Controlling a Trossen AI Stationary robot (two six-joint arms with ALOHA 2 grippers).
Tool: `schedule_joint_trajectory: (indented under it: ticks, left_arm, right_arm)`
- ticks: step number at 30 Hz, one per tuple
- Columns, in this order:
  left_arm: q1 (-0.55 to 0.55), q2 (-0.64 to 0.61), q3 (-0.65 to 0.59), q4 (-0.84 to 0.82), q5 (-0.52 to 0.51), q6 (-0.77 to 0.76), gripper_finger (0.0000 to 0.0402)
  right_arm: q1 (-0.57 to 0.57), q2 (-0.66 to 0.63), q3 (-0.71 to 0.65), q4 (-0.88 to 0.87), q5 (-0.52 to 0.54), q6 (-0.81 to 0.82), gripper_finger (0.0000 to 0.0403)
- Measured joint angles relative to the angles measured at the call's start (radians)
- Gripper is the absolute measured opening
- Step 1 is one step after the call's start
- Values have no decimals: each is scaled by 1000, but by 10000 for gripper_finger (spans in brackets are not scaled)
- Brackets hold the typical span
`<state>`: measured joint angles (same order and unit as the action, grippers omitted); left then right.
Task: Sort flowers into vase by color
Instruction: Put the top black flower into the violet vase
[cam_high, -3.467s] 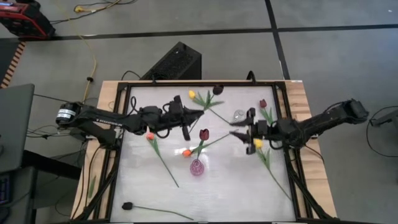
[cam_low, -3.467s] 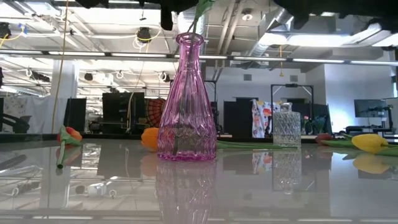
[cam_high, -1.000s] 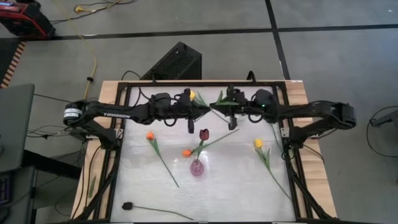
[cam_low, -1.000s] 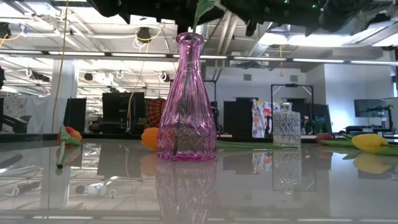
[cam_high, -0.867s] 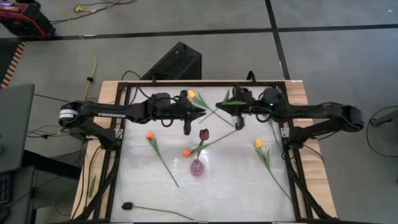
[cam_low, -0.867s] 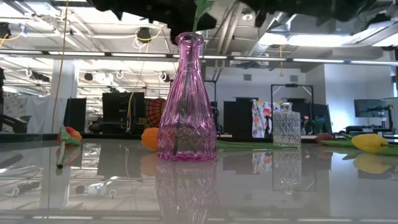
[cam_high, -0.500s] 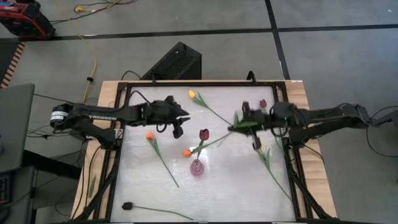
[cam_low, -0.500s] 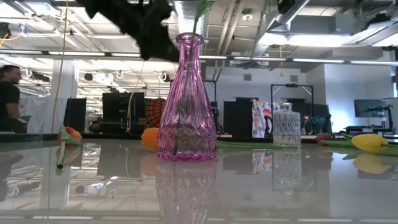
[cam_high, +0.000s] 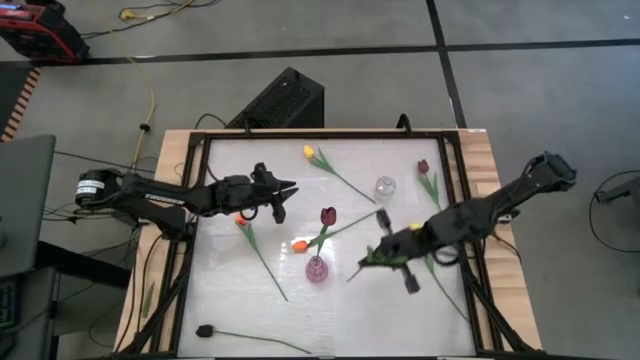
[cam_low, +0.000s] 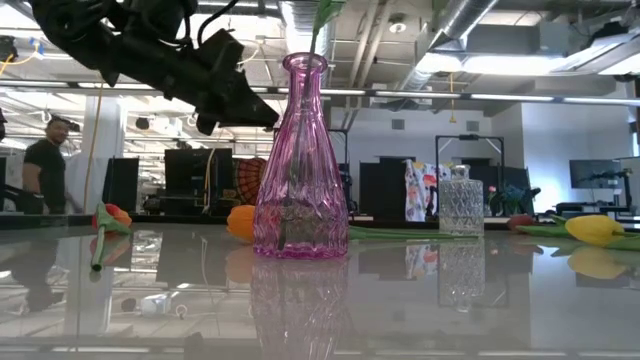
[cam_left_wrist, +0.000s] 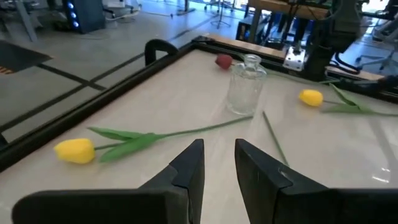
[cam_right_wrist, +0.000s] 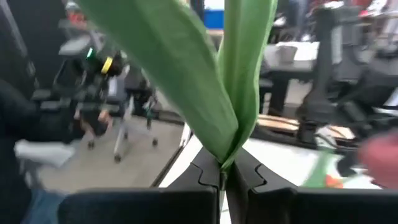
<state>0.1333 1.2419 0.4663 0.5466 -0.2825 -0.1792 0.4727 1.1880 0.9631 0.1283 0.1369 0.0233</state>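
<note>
My right gripper (cam_high: 383, 255) hovers just right of the pink vase (cam_high: 316, 270) and is shut on a tulip's green leaves (cam_right_wrist: 230, 87); I cannot make out its head. The vase stands upright with a maroon tulip (cam_high: 328, 215) in it. My left gripper (cam_high: 278, 203) is up over the table's left half, narrowly open and empty (cam_left_wrist: 219, 171). An orange tulip (cam_high: 300, 245), another orange one (cam_high: 240, 217), a yellow one (cam_high: 308, 152) and a maroon one (cam_high: 422, 167) lie flat on the table. A clear vase (cam_high: 385, 187) stands toward the far side. My right gripper pinches the tulip between its two fingers where two green leaves meet (cam_right_wrist: 222, 160). The leaves stand out past the fingertips. The flower is lifted clear of the table, and its thin stem end (cam_high: 356, 272) sticks out toward the pink vase.
A dark flower (cam_high: 204, 330) lies at the near left corner. A black frame (cam_high: 200, 140) rims the table. A loose stem (cam_high: 443, 290) runs near the right edge. In the low view a yellow tulip (cam_low: 595, 230) lies at the right, and a person (cam_low: 45, 160) stands in the room behind.
My right gripper has carried the flower from the middle of the far edge toward the near side, down to the right of the pink vase. My left gripper has drawn back from the far middle toward the left edge and slightly nearer. The other flowers have stayed put.
</note>
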Motion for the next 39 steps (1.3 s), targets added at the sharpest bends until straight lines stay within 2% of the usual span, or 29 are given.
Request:
schedule_joint_trajectory:
  ticks: [8,12,17,24,29,39]
  left_arm:
    - [-23,-15,-5,-7,61,-9,77]
    - [-32,-15,-5,-6,69,-6,77]
    - [-33,-15,-5,-7,110,-6,77]
    - [-33,-15,-5,-14,174,-6,77]
    - [-34,-15,-5,-18,174,-7,77]
    - [-44,-15,-5,-28,171,14,77]
  right_arm:
    - [34,237,246,-156,0,-25,31]
    - [49,314,324,-154,3,-49,32]
    - [53,392,383,-154,78,-83,31]
    - [27,420,477,-157,101,-130,32]
    - [-10,404,544,-253,101,-163,32]
    - [-97,419,544,-310,101,-167,33]
